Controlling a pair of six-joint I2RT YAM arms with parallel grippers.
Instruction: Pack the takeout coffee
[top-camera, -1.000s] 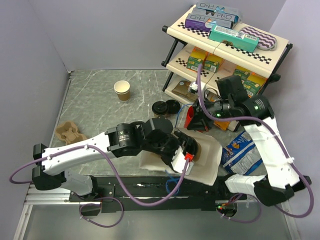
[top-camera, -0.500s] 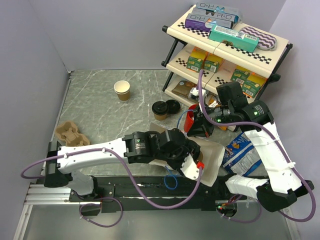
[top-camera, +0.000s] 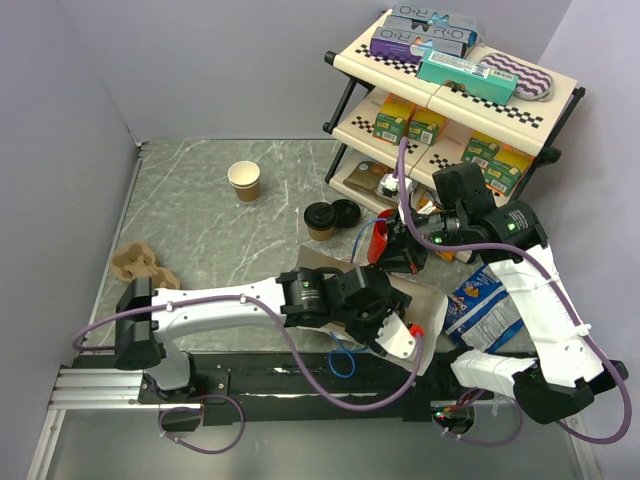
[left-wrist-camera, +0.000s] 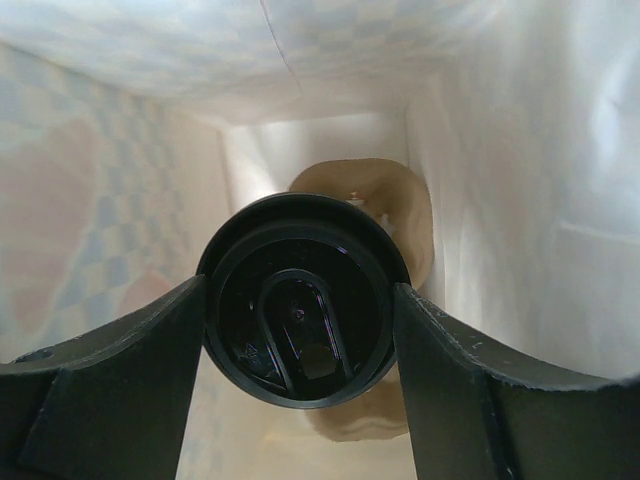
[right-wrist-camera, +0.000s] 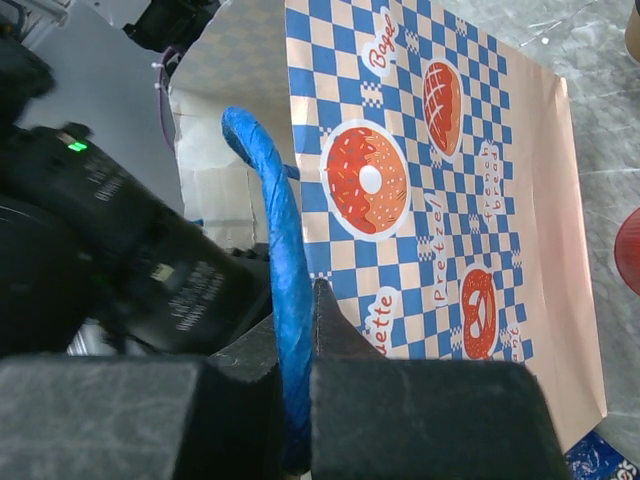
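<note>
My left gripper (left-wrist-camera: 300, 325) is inside the paper bag (left-wrist-camera: 500, 150) and shut on a takeout coffee cup; only its round black lid (left-wrist-camera: 300, 300) shows, between the two fingers. A brown pulp cup carrier (left-wrist-camera: 385, 195) lies at the bag's bottom behind the cup. I cannot tell whether the cup touches it. From above, the left wrist (top-camera: 385, 318) reaches into the bag (top-camera: 428, 300). My right gripper (right-wrist-camera: 297, 330) is shut on the bag's blue handle (right-wrist-camera: 262, 190), holding the mouth up (top-camera: 395, 245). Another black-lidded cup (top-camera: 320, 218) and a black lid (top-camera: 346, 211) stand by the shelf.
A lidless brown cup (top-camera: 244, 180) stands at the back left. A second pulp carrier (top-camera: 140, 266) lies at the left. A red cup (top-camera: 378, 240) stands beside the right gripper. A stocked shelf (top-camera: 450, 100) is at the back right, a snack packet (top-camera: 482, 302) below it.
My left arm has moved right and pushed deeper into the bag with the cup. The bag's mouth is still held up. The right gripper barely moved, holding the handle.
</note>
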